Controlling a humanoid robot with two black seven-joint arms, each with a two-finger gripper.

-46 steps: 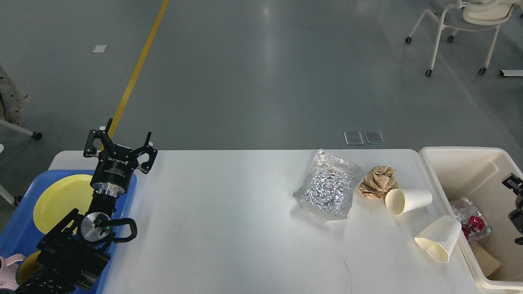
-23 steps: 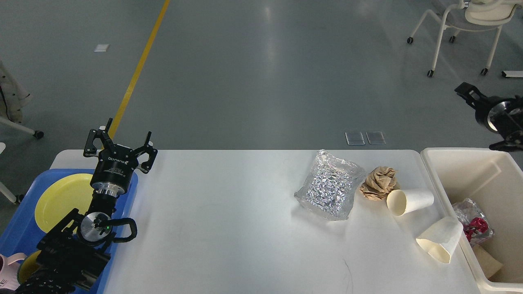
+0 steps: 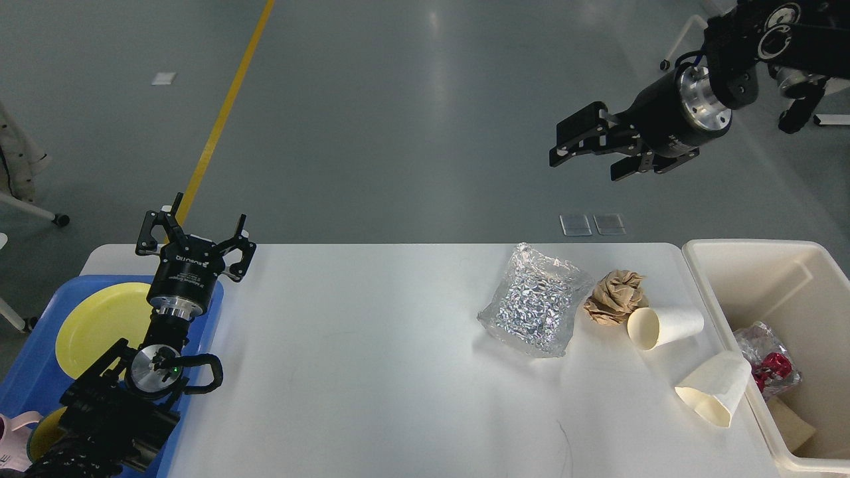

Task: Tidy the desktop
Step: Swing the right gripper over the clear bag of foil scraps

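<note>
The white desktop (image 3: 372, 358) fills the lower view. On its right part lie a crumpled silver foil bag (image 3: 534, 302), a brown paper ball (image 3: 616, 297), a paper cup on its side (image 3: 663, 326) and a flattened paper cup (image 3: 714, 387) by the bin. My left gripper (image 3: 194, 229) is open and empty, above the desktop's far left corner. My right gripper (image 3: 584, 149) is open and empty, held high beyond the far edge, above and behind the foil bag.
A blue tray (image 3: 30, 372) at the left holds a yellow plate (image 3: 99, 325) and a pink cup (image 3: 13, 441). A cream bin (image 3: 764, 255) at the right holds foil and cardboard scraps. A wheeled chair (image 3: 817, 99) stands far right.
My right arm has swung up from over the bin and leftward, now high beyond the far edge with its jaws open. The left arm and the litter have not moved.
</note>
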